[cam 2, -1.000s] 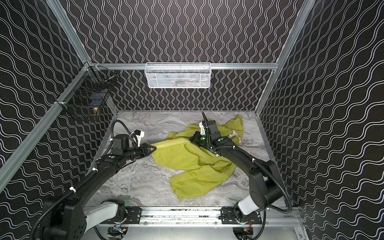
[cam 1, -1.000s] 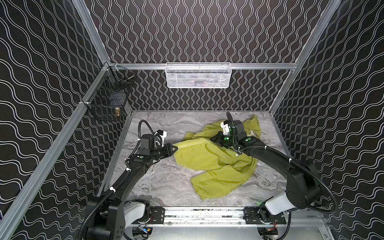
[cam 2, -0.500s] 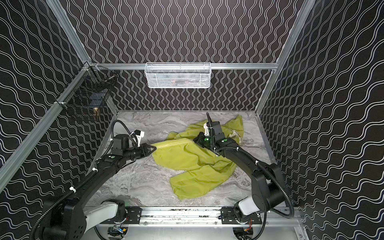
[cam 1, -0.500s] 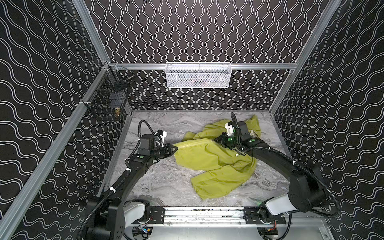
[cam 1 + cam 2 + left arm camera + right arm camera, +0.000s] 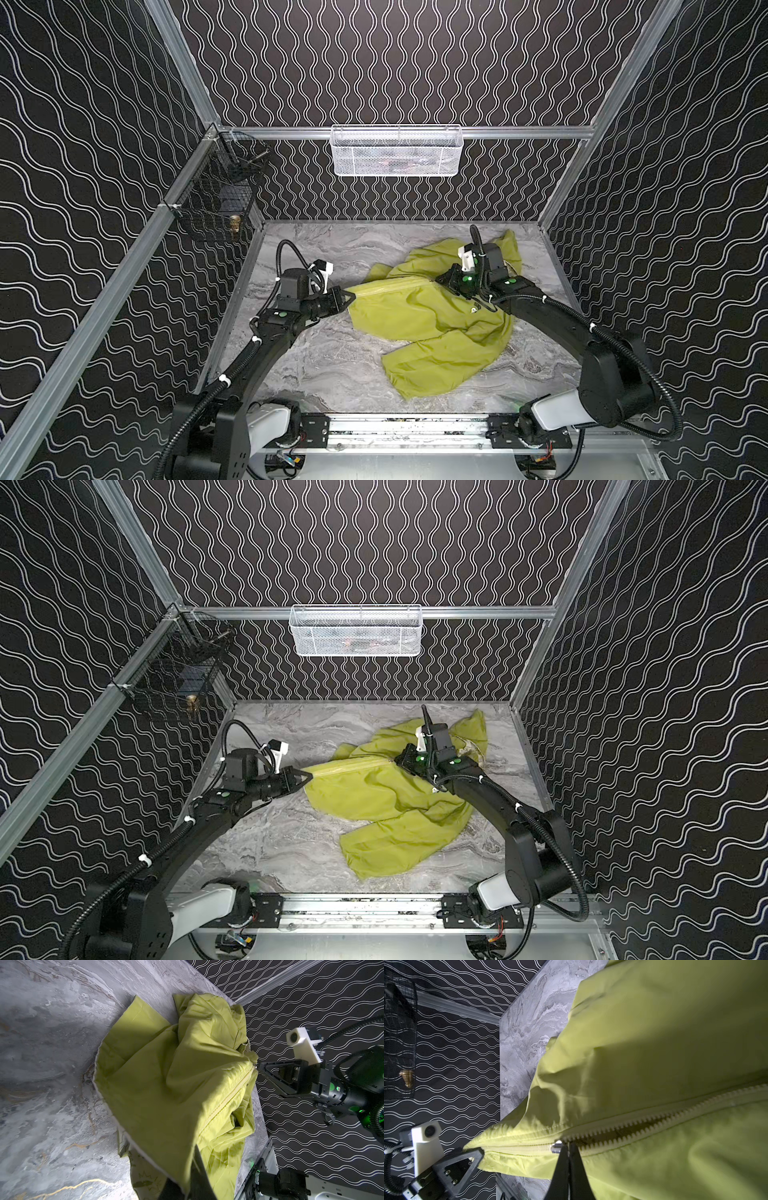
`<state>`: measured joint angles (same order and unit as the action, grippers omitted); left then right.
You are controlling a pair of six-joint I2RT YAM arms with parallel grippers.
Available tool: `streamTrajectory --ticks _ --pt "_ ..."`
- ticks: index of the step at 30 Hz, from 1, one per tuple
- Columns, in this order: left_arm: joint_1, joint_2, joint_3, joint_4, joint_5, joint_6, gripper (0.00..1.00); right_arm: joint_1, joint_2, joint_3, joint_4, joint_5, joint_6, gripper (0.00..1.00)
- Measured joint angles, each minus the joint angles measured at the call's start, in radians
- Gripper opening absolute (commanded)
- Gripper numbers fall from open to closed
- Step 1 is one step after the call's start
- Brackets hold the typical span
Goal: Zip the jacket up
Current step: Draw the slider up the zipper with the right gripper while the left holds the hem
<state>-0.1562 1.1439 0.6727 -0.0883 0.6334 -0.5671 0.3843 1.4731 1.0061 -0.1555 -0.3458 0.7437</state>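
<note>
Jacket (image 5: 415,316) stretched — left pincer (image 5: 353,294) pinching hem, right pincer (image 5: 437,281) pinching slider (image 5: 556,1146), shifted rightward.

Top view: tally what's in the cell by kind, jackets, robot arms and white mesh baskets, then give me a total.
jacket: 1
robot arms: 2 (left, right)
white mesh basket: 1
Total: 4

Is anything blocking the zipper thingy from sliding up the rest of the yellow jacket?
Nothing visible blocks it. The right end effector pinches the zipper slider, and ahead the open teeth lie bare, no jacket cloth caught between. Farther on the track leaves the right wrist view.
</note>
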Motion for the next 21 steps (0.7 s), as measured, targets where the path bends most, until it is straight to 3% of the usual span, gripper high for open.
streamTrajectory --ticks 21 --pt "0.0 -0.009 0.0 -0.004 -0.008 0.0 0.0 -0.06 -0.027 -0.032 -0.031 0.027 -0.019 0.0"
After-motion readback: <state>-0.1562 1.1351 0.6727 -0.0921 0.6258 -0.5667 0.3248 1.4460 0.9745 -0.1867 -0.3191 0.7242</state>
